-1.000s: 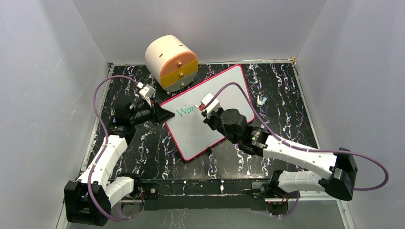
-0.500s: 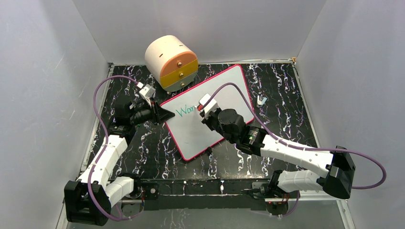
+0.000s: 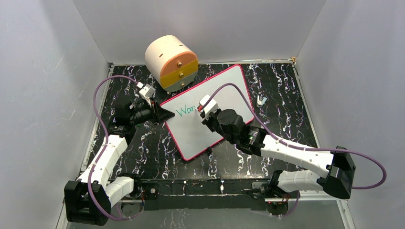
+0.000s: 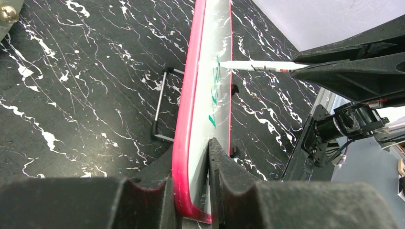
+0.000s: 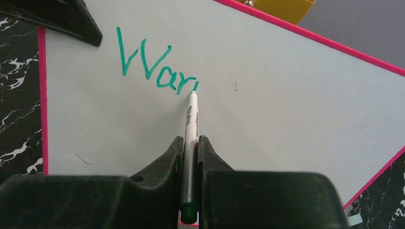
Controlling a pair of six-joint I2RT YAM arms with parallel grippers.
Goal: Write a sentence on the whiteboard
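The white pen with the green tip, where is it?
In the right wrist view the white pen is pinched in the right gripper, its tip touching the white pink-rimmed whiteboard at the end of the green letters "War".

This was a robot lab cell: plain grey walls (image 3: 47, 71) boxed a black marbled table (image 3: 286, 95), with left arm (image 3: 102, 160) and right arm (image 3: 296, 155) bolted at six o'clock.

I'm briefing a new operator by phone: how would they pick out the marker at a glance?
Find the whiteboard, the red-rimmed white board on the black marbled table. The right gripper above it is shut on the marker, a slim white pen. Its green tip touches the end of the green writing; nothing else there is pen-shaped.
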